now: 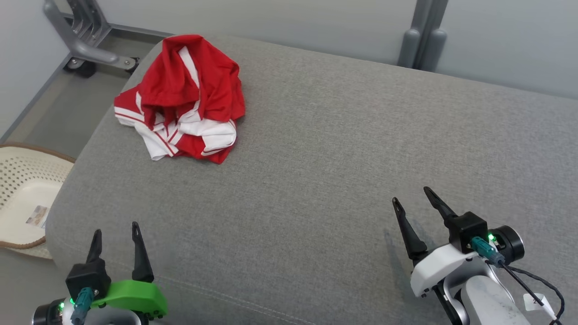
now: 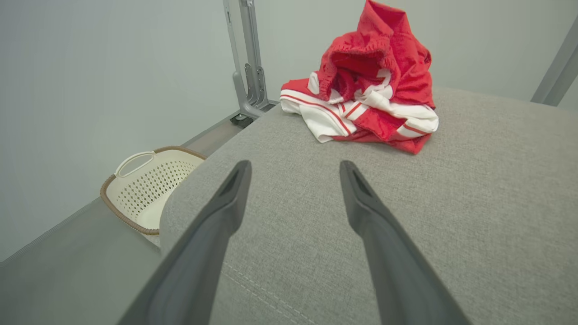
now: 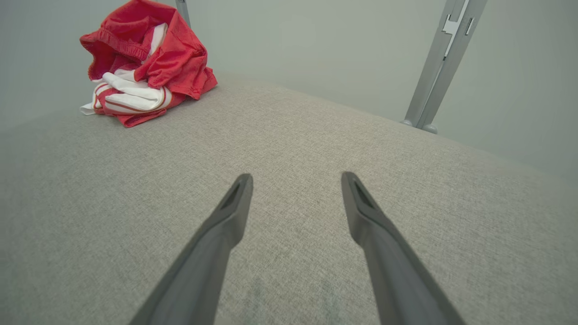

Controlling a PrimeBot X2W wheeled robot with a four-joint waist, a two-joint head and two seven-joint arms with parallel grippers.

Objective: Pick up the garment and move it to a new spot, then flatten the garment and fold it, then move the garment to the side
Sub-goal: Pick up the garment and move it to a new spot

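Hovering over the near left corner of the grey cushion (image 1: 316, 171), the left gripper (image 1: 115, 228) had its two dark fingers spread wide, with bare upholstery between them and nothing in its grasp. The right gripper (image 1: 411, 195) sat low over the near right part of the same cushion, its fingers parted just as widely and likewise empty. A faint shadow lay on the fabric beside it. Neither pair of tips actually touched the weave.

The garment (image 1: 185, 99) lay in a crumpled heap at the far left corner of the cushion, red cloth bunched over white panels edged with thin red stripes. It was well apart from both grippers. From the left gripper it lay straight ahead and slightly to the right. In the left wrist view it rose beyond the right fingertip, a gathered elastic hem showing at the top of the pile. From the right gripper it lay far off to the left, across a wide stretch of open cushion.

A cream perforated basket (image 1: 22, 194) with a brown rim stood on the floor just left of the cushion, near the left gripper. Grey metal frame legs (image 1: 86, 40) stood behind the cushion against the pale wall.
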